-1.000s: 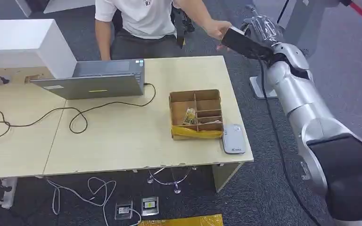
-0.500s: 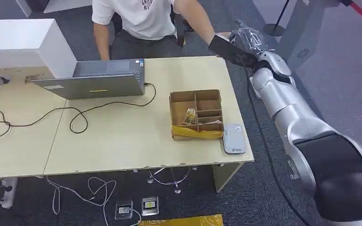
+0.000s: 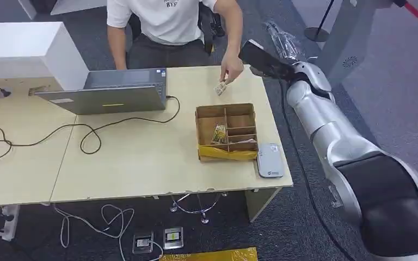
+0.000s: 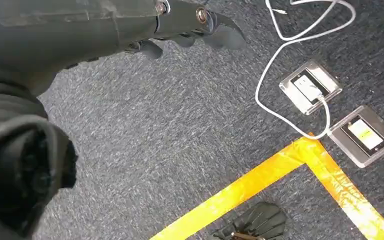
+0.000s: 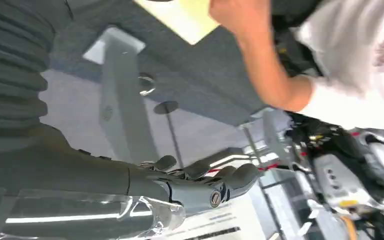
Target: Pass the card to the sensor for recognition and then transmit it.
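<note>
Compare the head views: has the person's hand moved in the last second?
Yes. The person's hand has come away from the right hand and now holds a card over the table, just behind the cardboard box.

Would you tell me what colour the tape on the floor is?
Yellow-orange tape on grey carpet, clearest in the left wrist view.
</note>
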You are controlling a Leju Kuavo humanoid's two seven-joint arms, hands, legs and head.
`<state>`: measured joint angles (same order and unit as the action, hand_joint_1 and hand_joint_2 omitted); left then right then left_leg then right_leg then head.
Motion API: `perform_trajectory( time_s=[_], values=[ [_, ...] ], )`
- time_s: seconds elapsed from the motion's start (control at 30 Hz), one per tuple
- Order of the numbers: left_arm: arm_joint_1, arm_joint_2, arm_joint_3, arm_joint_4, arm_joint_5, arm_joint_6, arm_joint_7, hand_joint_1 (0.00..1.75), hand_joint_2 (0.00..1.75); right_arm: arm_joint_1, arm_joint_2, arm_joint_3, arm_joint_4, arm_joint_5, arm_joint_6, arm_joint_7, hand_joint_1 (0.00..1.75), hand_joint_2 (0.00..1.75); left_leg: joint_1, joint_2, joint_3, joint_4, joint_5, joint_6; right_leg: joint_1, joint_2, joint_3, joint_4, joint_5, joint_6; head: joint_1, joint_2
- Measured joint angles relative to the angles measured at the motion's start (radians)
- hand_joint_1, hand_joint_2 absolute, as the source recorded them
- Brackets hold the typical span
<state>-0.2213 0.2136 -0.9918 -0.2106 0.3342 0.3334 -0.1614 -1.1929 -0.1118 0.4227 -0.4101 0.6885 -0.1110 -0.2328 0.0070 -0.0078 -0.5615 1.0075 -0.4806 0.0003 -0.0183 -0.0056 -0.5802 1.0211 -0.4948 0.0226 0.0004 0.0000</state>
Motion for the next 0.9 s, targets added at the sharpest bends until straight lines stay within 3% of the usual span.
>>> perform_trajectory(
  time_s=[0.1, 0.27, 0.47, 0.7, 0.9],
  values=[
    [0.005, 0.0, 0.0, 0.0, 0.007, 0.006, 0.0, 0.0, 0.0, 0.001, 0.006, 0.0, -0.003, -0.062, 0.012, -0.071, 0.0, 1.75, 0.0, 0.0, 0.0, 0.0, 0.0, 0.0, 0.0, 0.0, 0.0, 0.0, 0.0, 0.0, 0.0, 0.0],
    [0.014, 0.0, 0.0, 0.0, 0.024, 0.007, -0.005, 0.0, 0.0, 0.045, 0.008, -0.001, -0.061, -0.199, 0.125, -0.112, 0.0, 1.75, 0.0, 0.0, 0.001, 0.0, 0.0, 0.0, 0.0, 0.0, 0.0, 0.0, 0.0, 0.0, 0.0, 0.0],
    [0.032, 0.0, 0.0, 0.0, 0.046, 0.014, -0.017, 0.0, 0.0, 0.163, -0.016, -0.001, -0.217, -0.291, 0.185, -0.048, 0.0, 1.75, 0.0, 0.0, 0.001, 0.0, 0.0, 0.0, 0.0, 0.0, 0.0, 0.0, 0.0, 0.0, 0.0, 0.0],
    [0.047, 0.0, 0.001, 0.0, 0.056, 0.024, -0.023, 0.0, 0.0, 0.308, -0.065, 0.0, -0.378, -0.265, 0.182, -0.007, 0.0, 1.75, 0.0, 0.0, 0.001, 0.0, 0.0, 0.0, 0.0, 0.0, 0.0, -0.001, 0.0, 0.0, 0.0, 0.0],
    [0.049, 0.0, 0.001, 0.0, 0.058, 0.027, -0.023, 0.0, 0.0, 0.429, -0.111, 0.0, -0.524, -0.23, 0.231, 0.034, 0.0, 1.75, 0.0, 0.0, 0.001, 0.0, 0.0, 0.0, 0.0, 0.0, 0.0, -0.001, 0.0, 0.0, 0.0, 0.0]
  ],
)
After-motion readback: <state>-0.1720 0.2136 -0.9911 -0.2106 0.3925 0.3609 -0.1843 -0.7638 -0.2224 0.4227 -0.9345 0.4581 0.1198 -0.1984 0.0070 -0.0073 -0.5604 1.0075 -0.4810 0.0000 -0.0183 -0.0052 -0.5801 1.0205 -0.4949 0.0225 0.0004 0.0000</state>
